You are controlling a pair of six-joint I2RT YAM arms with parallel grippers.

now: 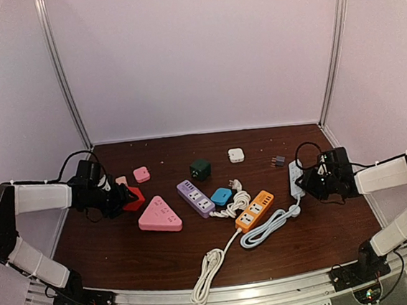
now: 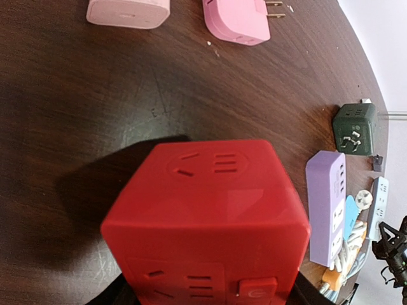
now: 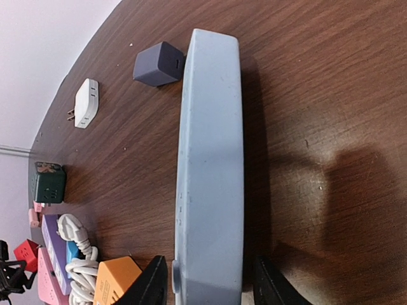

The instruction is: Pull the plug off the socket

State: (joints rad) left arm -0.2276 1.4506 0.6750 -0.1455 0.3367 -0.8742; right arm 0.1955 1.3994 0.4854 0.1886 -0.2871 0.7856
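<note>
- The right gripper [image 3: 206, 281] sits around the middle of the pale blue power strip [image 3: 210, 159], one finger on each side of it. Its jaws are partly apart, and whether they press on the strip cannot be told.
- The strip lies flat along the right edge of the desk [image 3: 331, 95], running front to back.
- The grey plug [image 3: 159, 63] lies on the desk against or just beside the strip's far end, toward the back right corner. In the top view its prongs are bare and point away from the strip, so it appears to be out of the socket.
- The left gripper [image 1: 126, 197] is closed wide on the red cube socket [image 2: 210, 216] near the left edge. The shadow under the cube suggests it is held clear of the wood. The two faces in view show empty slots and no plug.
- A pink plug [image 2: 236, 20] lies loose behind the cube, prongs showing.
- Step in hand, as a judgement: the pull on the right looks done, with the gripper at the point of letting go.
- Next move: the right gripper would need to spread wider and lift straight up, so that it neither drags the strip nor knocks the grey plug.
</note>
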